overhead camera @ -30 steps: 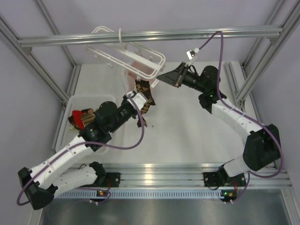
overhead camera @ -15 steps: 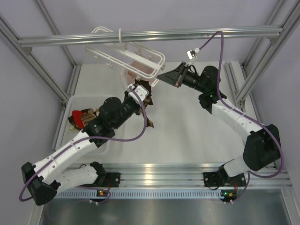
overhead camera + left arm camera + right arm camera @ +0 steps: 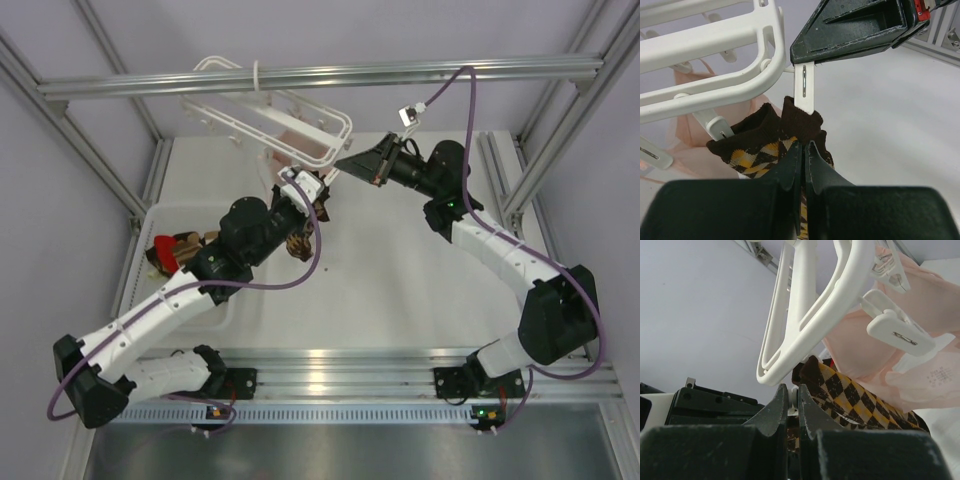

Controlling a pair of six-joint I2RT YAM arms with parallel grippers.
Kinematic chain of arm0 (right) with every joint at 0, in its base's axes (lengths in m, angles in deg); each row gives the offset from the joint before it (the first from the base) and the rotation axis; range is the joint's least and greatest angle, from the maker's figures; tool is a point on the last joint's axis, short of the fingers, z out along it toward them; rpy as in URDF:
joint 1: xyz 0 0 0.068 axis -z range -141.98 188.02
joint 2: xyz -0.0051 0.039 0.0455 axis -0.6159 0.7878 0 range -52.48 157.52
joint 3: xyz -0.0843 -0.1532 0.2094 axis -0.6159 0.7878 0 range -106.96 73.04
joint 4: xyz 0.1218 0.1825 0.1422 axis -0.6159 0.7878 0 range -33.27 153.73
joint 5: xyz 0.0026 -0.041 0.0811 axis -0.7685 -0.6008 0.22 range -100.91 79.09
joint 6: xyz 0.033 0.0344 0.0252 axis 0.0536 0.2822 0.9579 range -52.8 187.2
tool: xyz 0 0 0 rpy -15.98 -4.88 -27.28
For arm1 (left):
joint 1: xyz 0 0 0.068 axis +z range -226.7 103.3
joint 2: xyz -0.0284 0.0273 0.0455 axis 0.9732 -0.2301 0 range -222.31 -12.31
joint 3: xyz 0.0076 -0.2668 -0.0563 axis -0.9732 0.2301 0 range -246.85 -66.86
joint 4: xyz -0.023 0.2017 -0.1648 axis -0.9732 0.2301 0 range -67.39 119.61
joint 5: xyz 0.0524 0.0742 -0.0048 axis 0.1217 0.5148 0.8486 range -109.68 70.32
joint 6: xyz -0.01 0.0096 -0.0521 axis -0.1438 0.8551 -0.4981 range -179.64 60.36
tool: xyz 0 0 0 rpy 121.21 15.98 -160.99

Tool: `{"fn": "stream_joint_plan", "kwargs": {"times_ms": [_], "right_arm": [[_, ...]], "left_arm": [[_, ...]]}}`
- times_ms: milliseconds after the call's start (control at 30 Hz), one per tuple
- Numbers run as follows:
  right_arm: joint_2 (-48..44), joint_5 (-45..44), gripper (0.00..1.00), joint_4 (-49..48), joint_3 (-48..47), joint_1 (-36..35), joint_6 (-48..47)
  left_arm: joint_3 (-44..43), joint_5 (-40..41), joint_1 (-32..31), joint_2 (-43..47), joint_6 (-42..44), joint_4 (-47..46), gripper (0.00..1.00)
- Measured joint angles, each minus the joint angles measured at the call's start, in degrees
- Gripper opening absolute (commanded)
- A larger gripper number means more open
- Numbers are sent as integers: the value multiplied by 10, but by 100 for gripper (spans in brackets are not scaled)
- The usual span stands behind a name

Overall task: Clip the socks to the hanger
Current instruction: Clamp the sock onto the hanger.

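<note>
The white hanger (image 3: 268,118) hangs from the top bar; it also shows in the left wrist view (image 3: 715,42) and the right wrist view (image 3: 815,305). My left gripper (image 3: 303,190) is shut on an argyle sock (image 3: 300,240), brown and orange-tan, and holds its cuff (image 3: 767,132) up against a dangling white clip (image 3: 803,87). My right gripper (image 3: 345,163) is shut on that clip's upper end; its black fingers (image 3: 855,27) sit just above the sock. In the right wrist view its tips (image 3: 790,390) pinch the clip, with the sock (image 3: 855,395) right beside them.
A pale pink cloth (image 3: 920,370) hangs from another clip (image 3: 892,330) on the hanger, just behind the sock. A white bin (image 3: 150,215) at the left holds another sock and a red item (image 3: 165,252). Aluminium frame posts stand around the table.
My left gripper has moved the sock, already held up, a little closer to the clip at the hanger's end. My right gripper has stayed on the clip.
</note>
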Motion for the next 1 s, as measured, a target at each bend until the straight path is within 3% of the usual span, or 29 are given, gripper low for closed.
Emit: {"fn": "stream_joint_plan", "kwargs": {"times_ms": [1000], "right_arm": [[-18, -34, 0, 18, 0, -9, -106]], "left_arm": [[-60, 0, 0, -54, -53, 17, 0]]}}
